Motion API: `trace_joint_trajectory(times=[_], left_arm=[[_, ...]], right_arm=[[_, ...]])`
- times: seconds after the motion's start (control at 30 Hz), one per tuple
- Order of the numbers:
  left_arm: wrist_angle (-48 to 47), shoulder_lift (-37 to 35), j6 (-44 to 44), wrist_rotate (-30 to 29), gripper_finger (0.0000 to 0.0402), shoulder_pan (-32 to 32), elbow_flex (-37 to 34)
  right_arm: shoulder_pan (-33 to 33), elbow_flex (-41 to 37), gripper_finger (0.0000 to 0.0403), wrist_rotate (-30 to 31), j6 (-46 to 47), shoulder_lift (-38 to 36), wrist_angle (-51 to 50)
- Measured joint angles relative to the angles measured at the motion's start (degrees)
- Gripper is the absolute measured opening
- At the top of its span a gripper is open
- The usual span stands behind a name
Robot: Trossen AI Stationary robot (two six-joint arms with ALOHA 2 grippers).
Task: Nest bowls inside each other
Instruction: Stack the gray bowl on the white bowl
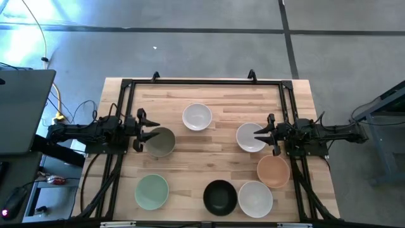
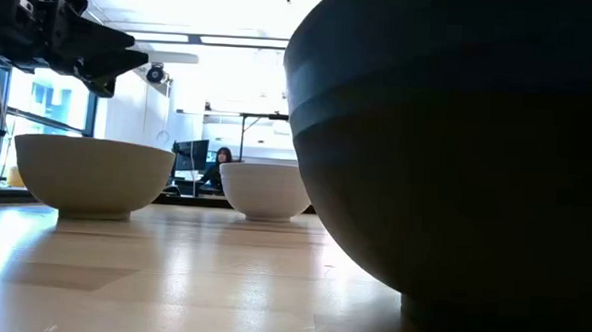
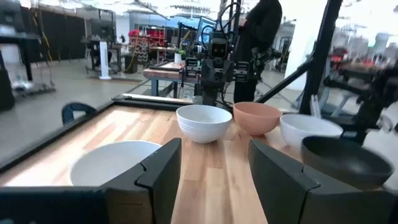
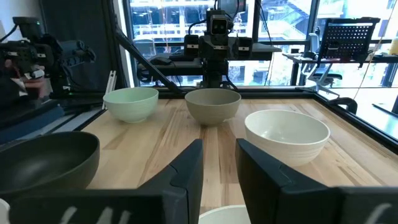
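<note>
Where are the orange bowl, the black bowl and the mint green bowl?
peach-orange bowl (image 1: 273,171), high view, inside of the bowl.
black bowl (image 1: 219,197), high view, its dark hollow.
mint green bowl (image 1: 152,191), high view, its inside.

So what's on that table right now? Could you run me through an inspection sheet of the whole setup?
Surface: wooden table inside a black frame.
Job's things: seven bowls show, all apart, none nested: white bowl at the back, grey-olive bowl, white bowl, peach bowl, mint bowl, black bowl, white bowl.
Clutter: nothing seen.
Grippers: left gripper open, at the grey-olive bowl's rim; right gripper partly open over the middle white bowl, holding nothing.
Cables: black leads down both table sides; yellow cable on the floor.
Surroundings: grey floor, a laptop on the left; a seated person far behind.
</note>
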Motion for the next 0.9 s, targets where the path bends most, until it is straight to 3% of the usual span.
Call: trace_joint_trajectory(times=[0.27,0.63,0.9], left_arm=[[0.97,-0.01,-13.72,-2.96,0.0177,0.00,-0.02],[1.74,0.00,-14.00,-5.98,0.0177,0.02,-0.02],[1.73,0.00,-9.33,-10.25,0.0177,0.03,-0.02]], right_arm=[[-0.01,0.00,0.0084,0.01,0.00,-0.01,0.00],[-0.02,0.00,0.0084,0.30,-0.31,-0.01,0.02],[-0.02,0.00,0.0084,2.90,4.07,-0.01,0.44]])
